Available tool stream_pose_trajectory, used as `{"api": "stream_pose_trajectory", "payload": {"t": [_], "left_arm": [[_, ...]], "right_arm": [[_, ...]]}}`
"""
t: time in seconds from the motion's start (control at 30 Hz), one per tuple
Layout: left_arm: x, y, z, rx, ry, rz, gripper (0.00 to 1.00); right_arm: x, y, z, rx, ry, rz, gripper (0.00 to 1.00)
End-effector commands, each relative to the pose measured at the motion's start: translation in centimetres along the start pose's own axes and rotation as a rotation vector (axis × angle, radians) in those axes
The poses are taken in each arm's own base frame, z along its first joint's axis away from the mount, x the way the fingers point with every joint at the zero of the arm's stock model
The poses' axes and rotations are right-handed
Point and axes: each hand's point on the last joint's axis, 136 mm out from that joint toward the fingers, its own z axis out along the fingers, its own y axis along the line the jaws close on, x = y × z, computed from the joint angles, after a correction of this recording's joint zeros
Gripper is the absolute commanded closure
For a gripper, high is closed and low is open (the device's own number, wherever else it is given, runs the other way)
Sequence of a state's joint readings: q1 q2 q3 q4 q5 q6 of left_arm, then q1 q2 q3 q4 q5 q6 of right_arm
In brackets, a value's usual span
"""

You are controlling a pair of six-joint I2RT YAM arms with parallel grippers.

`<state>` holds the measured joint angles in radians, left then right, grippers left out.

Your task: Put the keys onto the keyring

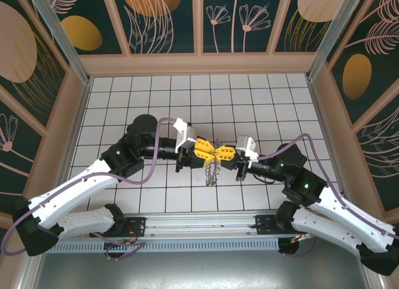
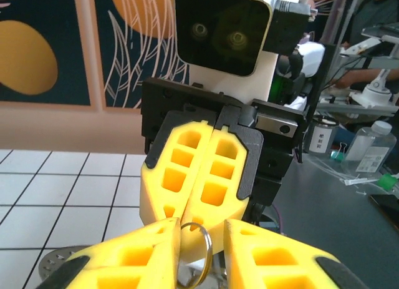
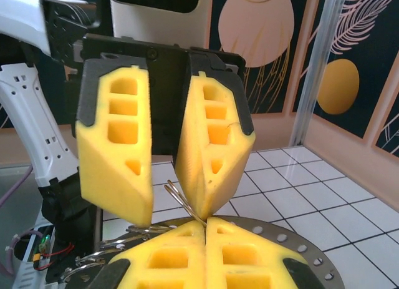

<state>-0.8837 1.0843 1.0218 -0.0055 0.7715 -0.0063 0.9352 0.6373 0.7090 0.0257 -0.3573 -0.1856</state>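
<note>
Your left wrist view cuts off the small ring [image 2: 207,248] at 6 o'clock. From above, the dangling metal bits [image 1: 214,171] are too small to identify.

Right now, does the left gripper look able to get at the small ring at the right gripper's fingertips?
Probably yes. The left gripper has jaws parted either side of the small ring, which sticks out of the shut right gripper; nothing seems in between.

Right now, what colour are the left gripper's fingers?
Bright yellow fingers with black backing; the right wrist view shows them best.
</note>
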Motion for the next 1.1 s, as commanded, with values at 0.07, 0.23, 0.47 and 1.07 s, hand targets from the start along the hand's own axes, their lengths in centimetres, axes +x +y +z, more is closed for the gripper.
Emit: {"api": "stream_pose_trajectory", "payload": {"t": [0.07, 0.23, 0.47, 1.07], "left_arm": [[2.0, 1.0, 0.0, -0.074, 0.152, -0.006, 0.74], [1.9, 2.6, -0.5, -0.177, 0.200, 0.021, 0.73], [1.6, 3.2, -0.9, -0.217, 0.231, 0.057, 0.76], [4.8, 5.8, -1.0, -0.341, 0.229, -0.055, 1.00]], "right_arm": [[-3.5, -0.6, -0.7, 0.033, -0.060, -0.046, 1.00], [-3.4, -0.7, -0.8, 0.038, -0.033, -0.044, 1.00], [-3.0, -0.6, -0.6, 0.030, 0.005, -0.047, 1.00], [1.0, -4.0, -1.5, 0.233, 0.088, 0.081, 0.88]]}}
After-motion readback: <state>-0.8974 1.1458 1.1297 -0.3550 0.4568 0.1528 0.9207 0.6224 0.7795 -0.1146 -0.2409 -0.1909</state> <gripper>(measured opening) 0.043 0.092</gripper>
